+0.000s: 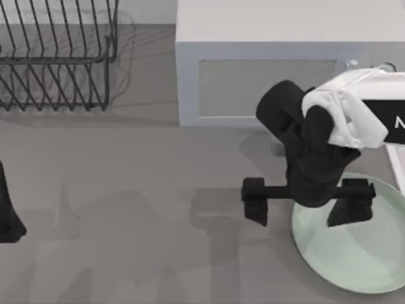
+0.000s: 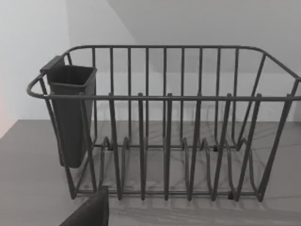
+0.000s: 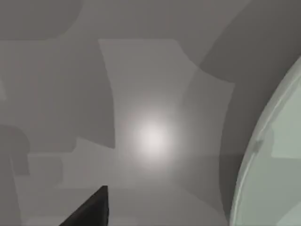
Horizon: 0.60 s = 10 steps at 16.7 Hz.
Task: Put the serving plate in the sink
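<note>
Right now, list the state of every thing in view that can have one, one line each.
serving plate: flat on the table, not gripped.
right gripper: open, one finger over the plate's left rim, the other over bare table.
left gripper: parked at the table's left edge.
microwave: door shut.
dish rack: upright, no dishes.

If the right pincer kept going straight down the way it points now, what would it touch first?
Probably the serving plate. The right pincer hangs open, pointing down, one finger over the plate's left rim, the other over bare grey table. Which lands first is unclear; the raised rim looks likeliest.
</note>
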Each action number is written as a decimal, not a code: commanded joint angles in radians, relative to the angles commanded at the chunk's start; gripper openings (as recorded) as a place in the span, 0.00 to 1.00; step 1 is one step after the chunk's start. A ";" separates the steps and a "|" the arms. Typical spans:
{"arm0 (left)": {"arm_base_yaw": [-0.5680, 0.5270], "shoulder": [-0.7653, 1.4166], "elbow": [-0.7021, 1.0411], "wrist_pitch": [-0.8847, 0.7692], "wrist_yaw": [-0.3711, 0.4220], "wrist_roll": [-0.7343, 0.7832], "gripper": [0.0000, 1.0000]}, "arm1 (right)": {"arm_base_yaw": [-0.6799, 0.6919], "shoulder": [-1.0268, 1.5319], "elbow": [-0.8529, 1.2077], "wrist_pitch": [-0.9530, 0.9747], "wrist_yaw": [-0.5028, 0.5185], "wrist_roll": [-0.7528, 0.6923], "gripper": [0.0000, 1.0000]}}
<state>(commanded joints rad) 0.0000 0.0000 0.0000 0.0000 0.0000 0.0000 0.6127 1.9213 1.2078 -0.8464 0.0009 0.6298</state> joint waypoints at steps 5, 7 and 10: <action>0.000 0.000 0.000 0.000 0.000 0.000 1.00 | 0.004 0.077 -0.091 0.157 0.001 0.003 1.00; 0.000 0.000 0.000 0.000 0.000 0.000 1.00 | 0.004 0.078 -0.091 0.159 0.001 0.003 1.00; 0.000 0.000 0.000 0.000 0.000 0.000 1.00 | 0.004 0.078 -0.091 0.159 0.001 0.003 0.92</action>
<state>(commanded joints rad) 0.0000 0.0000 0.0000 0.0000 0.0000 0.0000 0.6166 1.9994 1.1164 -0.6877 0.0014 0.6332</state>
